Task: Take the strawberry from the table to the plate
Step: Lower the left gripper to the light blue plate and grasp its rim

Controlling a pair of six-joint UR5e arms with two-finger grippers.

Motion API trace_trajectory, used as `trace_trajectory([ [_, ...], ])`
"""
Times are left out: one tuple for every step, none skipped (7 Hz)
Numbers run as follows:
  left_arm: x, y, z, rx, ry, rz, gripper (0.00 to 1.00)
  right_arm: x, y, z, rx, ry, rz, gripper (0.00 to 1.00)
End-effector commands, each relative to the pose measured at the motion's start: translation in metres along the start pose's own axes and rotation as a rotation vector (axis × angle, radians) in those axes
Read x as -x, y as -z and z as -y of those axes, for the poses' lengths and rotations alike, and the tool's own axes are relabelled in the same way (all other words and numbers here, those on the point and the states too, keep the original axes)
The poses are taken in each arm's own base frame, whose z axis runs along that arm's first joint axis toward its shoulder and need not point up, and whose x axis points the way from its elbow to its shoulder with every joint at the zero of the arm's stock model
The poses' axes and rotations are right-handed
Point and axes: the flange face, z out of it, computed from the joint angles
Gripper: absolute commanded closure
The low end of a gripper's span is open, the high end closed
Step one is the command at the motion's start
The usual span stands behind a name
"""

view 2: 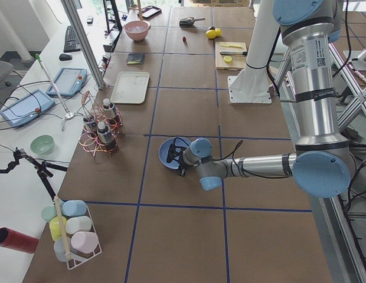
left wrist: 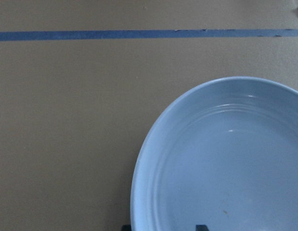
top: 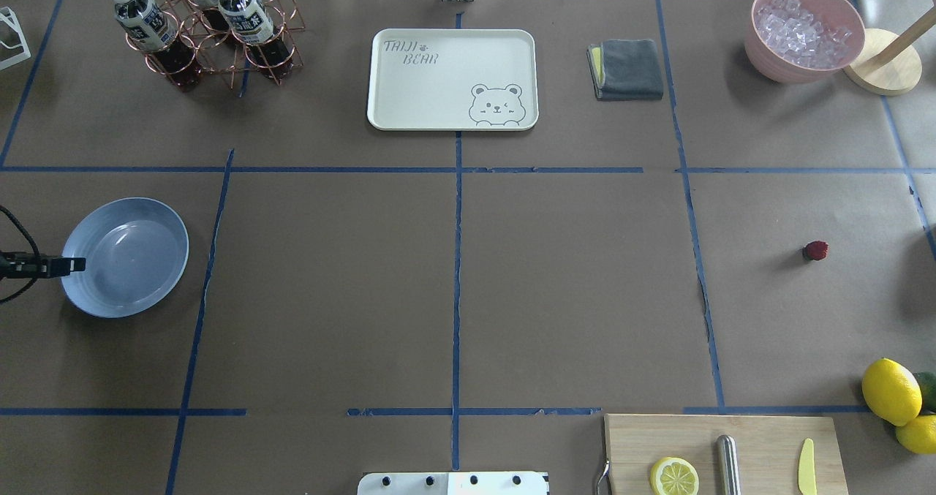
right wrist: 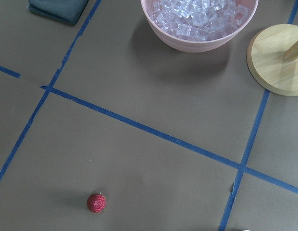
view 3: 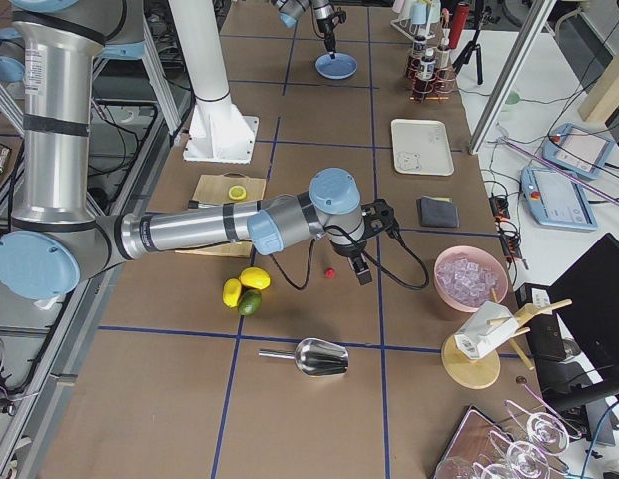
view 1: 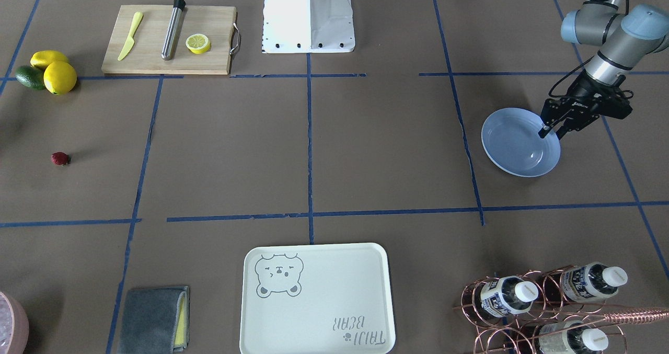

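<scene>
Currently strawberry [view 1: 60, 158] on surface [view 1: 366, 160], well apart from plate [view 1: 515, 145]. Right pincer [view 3: 361, 272] hangs near it, likely for pick; wide open. Left pincer [view 1: 552, 130] half-open astride plate rim, maybe steadying.

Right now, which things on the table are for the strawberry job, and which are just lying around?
For the job: small dark-red bumpy strawberry; round glossy light-blue plate.

Just lying about: wooden cutting board; cream bear tray; folded grey cloth; pink bowl of ice; yellow lemons.
</scene>
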Motion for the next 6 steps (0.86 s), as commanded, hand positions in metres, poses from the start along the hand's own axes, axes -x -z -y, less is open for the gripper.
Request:
trace_trajectory([
  [-0.053, 0.017, 0.022, 0.004, -0.009, -0.060, 1.00, 0.000, 0.000, 0.000, 0.000, -0.001, 0.000, 0.00],
  [-0.108, 0.027, 0.052, 0.017, -0.002, -0.051, 1.00, 0.000, 0.000, -0.001, 0.002, -0.003, 0.000, 0.00],
  [-0.173, 0.024, 0.094, 0.018, 0.072, -0.051, 1.00, 0.000, 0.000, -0.001, 0.002, -0.003, 0.002, 0.00],
  [-0.208, 0.006, 0.118, 0.031, 0.093, -0.048, 1.00, 0.000, 0.000, -0.001, 0.002, -0.006, 0.002, 0.00],
  [-0.204, 0.005, 0.116, 0.037, 0.048, -0.041, 0.65, -0.001, -0.001, -0.002, 0.005, -0.009, 0.002, 0.00],
  [-0.181, 0.001, 0.104, 0.062, -0.067, -0.007, 0.18, -0.001, -0.001, -0.002, 0.004, -0.010, 0.003, 0.00],
])
